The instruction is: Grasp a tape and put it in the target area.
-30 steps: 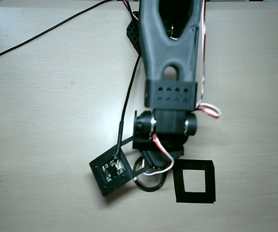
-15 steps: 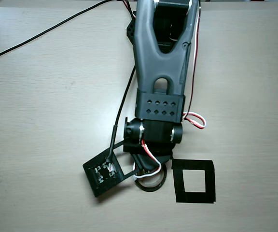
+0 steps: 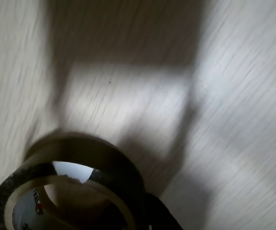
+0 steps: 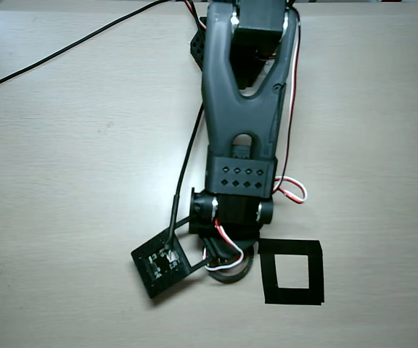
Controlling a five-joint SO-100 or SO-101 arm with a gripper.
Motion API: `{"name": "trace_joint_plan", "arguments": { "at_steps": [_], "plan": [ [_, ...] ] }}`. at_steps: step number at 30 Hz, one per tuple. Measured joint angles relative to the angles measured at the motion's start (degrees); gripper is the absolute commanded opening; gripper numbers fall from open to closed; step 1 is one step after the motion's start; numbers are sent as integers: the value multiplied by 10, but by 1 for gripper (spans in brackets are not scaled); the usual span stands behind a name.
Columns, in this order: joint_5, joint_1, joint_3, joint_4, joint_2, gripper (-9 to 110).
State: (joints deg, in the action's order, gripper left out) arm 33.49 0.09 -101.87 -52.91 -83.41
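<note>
The tape (image 3: 83,152), a black roll with a pale inner rim, fills the lower left of the wrist view and stays fairly sharp while the table behind it is blurred. In the overhead view my gripper (image 4: 227,264) is shut on the tape (image 4: 238,274); only the roll's dark lower edge shows under the wrist. The target area (image 4: 268,272), a square outline of black strips with bare wood inside, lies just right of the gripper. The roll is outside the outline, beside its left edge. The target is not in the wrist view.
My black camera plate (image 4: 162,265) with wires hangs left of the gripper. The arm (image 4: 242,109) stretches down from the top middle. A black cable (image 4: 64,49) runs across the top left of the wooden table (image 4: 71,181).
</note>
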Motion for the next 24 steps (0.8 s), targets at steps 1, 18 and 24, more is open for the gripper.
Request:
{"name": "trace_joint_plan", "arguments": {
  "at_steps": [1, 18, 24],
  "plan": [
    [3, -2, 2, -1, 0, 0],
    [47, -154, 200, -196, -37, 0],
    [39, -171, 230, -206, 27, 0]
  ]
}}
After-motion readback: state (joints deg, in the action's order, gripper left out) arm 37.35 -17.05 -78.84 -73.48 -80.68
